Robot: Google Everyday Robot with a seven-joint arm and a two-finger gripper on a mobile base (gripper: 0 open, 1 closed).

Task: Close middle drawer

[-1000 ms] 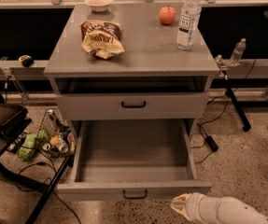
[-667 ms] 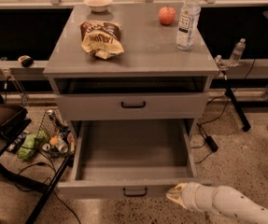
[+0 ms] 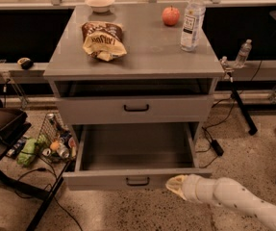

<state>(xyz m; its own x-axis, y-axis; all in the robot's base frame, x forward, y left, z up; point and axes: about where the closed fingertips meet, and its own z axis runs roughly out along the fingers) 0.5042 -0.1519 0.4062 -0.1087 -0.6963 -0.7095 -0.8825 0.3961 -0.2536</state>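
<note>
The middle drawer (image 3: 104, 179) of the grey cabinet stands pulled out. Its low grey front has a small black handle (image 3: 137, 181), and its deep grey tray (image 3: 135, 146) is empty. My gripper (image 3: 176, 186), on a white arm coming in from the lower right, is at the lower edge of the drawer front, just right of the handle, and looks to be touching it. The drawer above (image 3: 136, 108) is shut.
On the cabinet top (image 3: 142, 57) lie a chip bag (image 3: 102, 40), a white bowl (image 3: 99, 3), an apple (image 3: 170, 16) and a water bottle (image 3: 193, 20). A wire basket of cans and snacks (image 3: 51, 141) stands on the floor at the left. Cables and a stand leg (image 3: 241, 107) are at the right.
My gripper has moved up and left to the drawer front. The middle drawer has slid partway back into the cabinet.
</note>
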